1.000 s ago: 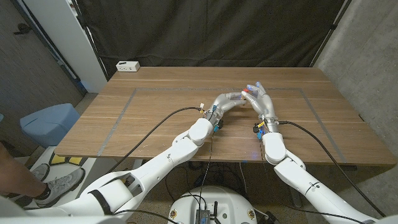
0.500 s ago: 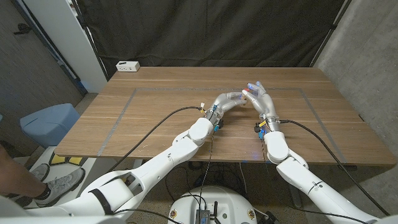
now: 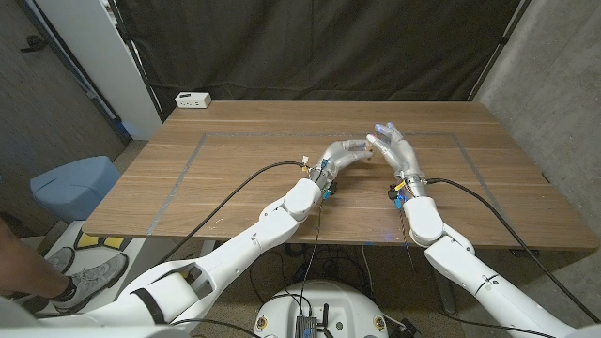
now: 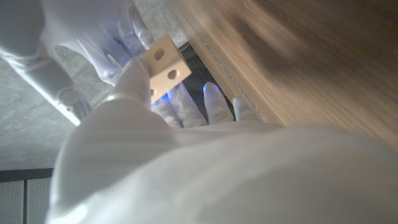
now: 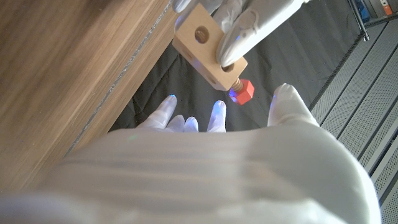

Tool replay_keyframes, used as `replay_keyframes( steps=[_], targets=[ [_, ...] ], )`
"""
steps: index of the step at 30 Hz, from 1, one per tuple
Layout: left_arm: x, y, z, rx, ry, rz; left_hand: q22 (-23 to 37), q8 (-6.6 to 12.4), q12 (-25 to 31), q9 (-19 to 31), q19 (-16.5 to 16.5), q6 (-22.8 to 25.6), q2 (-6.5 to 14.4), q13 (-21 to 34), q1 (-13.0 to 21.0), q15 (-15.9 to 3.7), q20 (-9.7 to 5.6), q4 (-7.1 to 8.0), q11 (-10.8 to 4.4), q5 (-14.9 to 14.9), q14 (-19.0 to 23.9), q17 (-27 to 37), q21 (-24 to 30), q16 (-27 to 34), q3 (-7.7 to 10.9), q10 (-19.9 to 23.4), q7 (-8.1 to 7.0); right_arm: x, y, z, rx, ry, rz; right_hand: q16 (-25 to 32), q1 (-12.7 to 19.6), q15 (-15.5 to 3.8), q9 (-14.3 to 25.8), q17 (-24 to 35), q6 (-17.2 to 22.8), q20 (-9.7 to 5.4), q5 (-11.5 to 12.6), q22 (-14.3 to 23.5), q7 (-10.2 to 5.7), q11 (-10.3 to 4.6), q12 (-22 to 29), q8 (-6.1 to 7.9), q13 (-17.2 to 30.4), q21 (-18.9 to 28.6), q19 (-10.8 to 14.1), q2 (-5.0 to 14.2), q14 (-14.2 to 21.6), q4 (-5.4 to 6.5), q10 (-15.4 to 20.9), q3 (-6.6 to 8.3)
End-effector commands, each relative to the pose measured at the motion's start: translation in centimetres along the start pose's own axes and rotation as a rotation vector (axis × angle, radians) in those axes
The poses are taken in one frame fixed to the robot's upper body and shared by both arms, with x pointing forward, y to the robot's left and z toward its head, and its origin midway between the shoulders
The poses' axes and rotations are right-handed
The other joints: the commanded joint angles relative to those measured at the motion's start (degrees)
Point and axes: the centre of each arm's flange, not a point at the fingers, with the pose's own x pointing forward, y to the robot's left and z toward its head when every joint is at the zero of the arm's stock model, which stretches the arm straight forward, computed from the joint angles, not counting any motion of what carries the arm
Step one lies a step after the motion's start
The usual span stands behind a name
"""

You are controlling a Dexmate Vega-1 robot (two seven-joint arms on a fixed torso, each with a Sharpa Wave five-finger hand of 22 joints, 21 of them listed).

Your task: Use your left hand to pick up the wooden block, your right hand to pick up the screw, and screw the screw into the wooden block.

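Wooden block and screw are already joined, so most of this job looks done to me. Going from the biggest thing down: the wooden table lies under both my arms, with a white power strip at its far left corner. Above the table's middle, my left hand holds the block up off the surface; in the left wrist view the pale block sits pinched in my fingers with two round holes facing the camera. My right hand is just beside it, fingers spread and reaching toward the block. From the right wrist view I see nothing held in that hand; its fingertips stand apart, close under the screw but, as far as I can tell, not touching it. The red-headed screw stands in a hole at the block's end, its head still proud of the wood with a short piece of shank showing. I judge the pick-ups and the start of threading complete; what is left is a few more turns to seat the head, if it goes deeper.
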Motion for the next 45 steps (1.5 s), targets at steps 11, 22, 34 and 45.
replay_keyframes(
  steps=[11, 22, 34, 45],
  targets=[
    [-0.7, 0.7, -0.1, 0.003, -0.005, -0.002, 0.21, 0.69, 0.36, 0.21, 0.12, 1.75, 0.62, 0.37, 0.03, -5.16, 0.29, 0.15, -0.13, 0.24, 0.47, 0.15, 0.33, -0.11, 0.14, 0.51, 0.84, 0.6, -2.6, 3.1, -0.125, 0.015, 0.116, 0.36, -1.58, 1.25, 0.13, 0.0, -1.95, 0.48, 0.38, 0.23, 1.29, 1.18, 0.7, -1.52, 0.19, 0.3, 0.03, -0.13, -0.27, 0.11, 0.61, -0.67],
    [-0.3, 1.0, -0.1, 0.007, -0.008, -0.018, 0.21, 0.66, 0.36, 0.2, 0.12, 1.67, 0.64, 0.39, 0.01, -5.14, 0.32, 0.16, -0.13, 0.24, 0.46, 0.17, 0.33, -0.12, 0.13, 0.5, 0.93, 1.3, -4.1, 4.9, -0.219, 0.046, 0.184, 0.74, -1.56, 2.75, 0.1, -0.27, -1.13, 0.85, 0.41, 0.22, 2.42, 2.22, 1.56, -1.93, 0.2, 0.55, 0.67, 0.04, 0.8, -0.38, 2.93, -0.69],
    [-0.2, 1.0, -0.1, 0.012, -0.011, -0.025, 0.21, 0.62, 0.35, 0.2, 0.12, 1.57, 0.63, 0.42, -0.09, -5.18, 0.31, 0.21, -0.13, 0.23, 0.47, 0.17, 0.33, -0.13, 0.08, 0.5, 0.86, 2.2, -5.1, 6.6, -0.281, 0.074, 0.279, 0.45, -1.82, 3.68, 0.08, -0.35, -1.53, 1.51, 0.39, 0.22, 3.25, 2.6, 1.25, -2.58, 0.23, 0.29, -0.07, -0.06, 0.11, -0.59, 2.38, -0.87],
    [-0.3, 0.9, -0.1, 0.012, -0.013, -0.026, 0.21, 0.66, 0.35, 0.2, 0.14, 1.66, 0.64, 0.44, -0.14, -5.14, 0.27, 0.23, -0.13, 0.24, 0.51, 0.16, 0.34, -0.14, 0.08, 0.49, 0.8, 3.3, -6.0, 8.4, -0.348, 0.098, 0.358, 0.32, -1.69, 5.42, 0.08, -0.44, -2.46, 2.67, 0.47, 0.2, 3.73, 2.24, 0.85, -3.53, 0.24, 0.17, -0.65, 0.26, -0.32, -0.93, 1.44, -0.76]
  ],
)
